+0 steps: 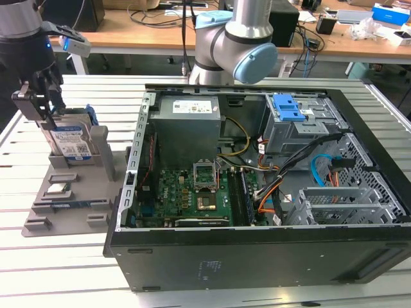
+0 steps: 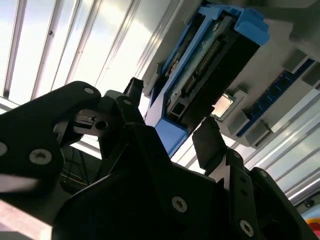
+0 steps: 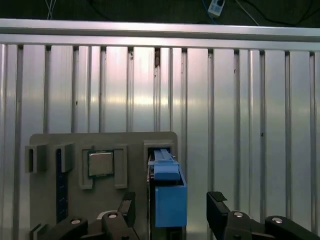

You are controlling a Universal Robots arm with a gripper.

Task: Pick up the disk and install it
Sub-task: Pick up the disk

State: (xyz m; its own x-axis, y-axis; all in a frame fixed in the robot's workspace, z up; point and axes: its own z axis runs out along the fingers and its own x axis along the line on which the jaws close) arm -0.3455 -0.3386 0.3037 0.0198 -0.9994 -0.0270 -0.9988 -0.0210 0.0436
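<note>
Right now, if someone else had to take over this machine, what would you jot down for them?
Gripper: open, its fingers either side of the disk, gaps showing in both wrist views.
Disk: upright in the grey holder beside the open computer case.
Done: gripper lined up over the disk.
Left: disk not yet gripped, lifted or installed.

The place is a robotics lab or test workshop. A robot arm (image 1: 236,45) stands at a slatted aluminium table (image 1: 64,276), which carries an opened computer case (image 1: 257,256) with boards and wiring exposed and a grey fixture (image 1: 70,205) holding the disk (image 1: 70,140) upright. Behind it run wooden desks (image 1: 141,35) strewn with cables (image 1: 154,16) and boxes (image 1: 388,13).
</note>
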